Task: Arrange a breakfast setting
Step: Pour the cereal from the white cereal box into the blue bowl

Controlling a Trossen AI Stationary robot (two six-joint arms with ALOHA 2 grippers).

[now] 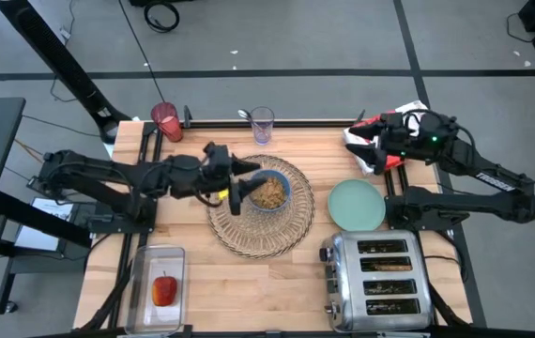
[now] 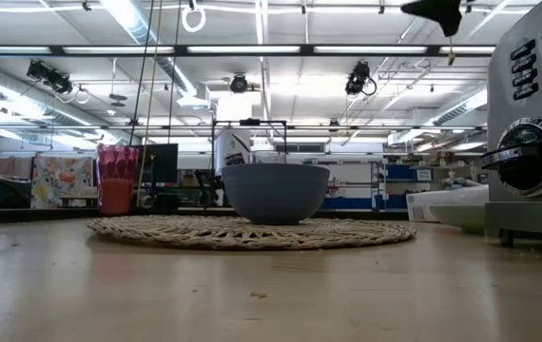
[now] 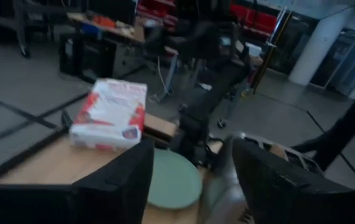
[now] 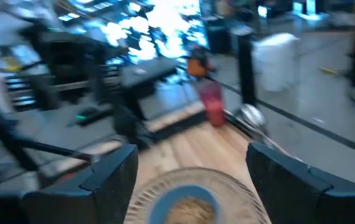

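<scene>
The small blue bowl (image 1: 269, 191), filled with cereal, stands on the round woven placemat (image 1: 263, 230) at the table's middle; both also show in the low view (image 2: 276, 190). The mint-green plate (image 1: 357, 204) lies to its right. The red-filled glass (image 1: 166, 120) stands at the far left edge. The red apple (image 1: 164, 289) lies in a clear tub at the near left. My left gripper (image 1: 241, 184) is open and empty, raised beside the bowl's left rim. My right gripper (image 4: 190, 168) is open and empty at the far right. The spoon stands in the clear glass.
The chrome toaster (image 1: 380, 277) stands at the near right, something brown in its slots. A white-and-red package (image 3: 109, 115) lies at the far right by my right arm. A clear glass (image 1: 262, 122) stands at the far edge. Bare wood shows in front of the placemat.
</scene>
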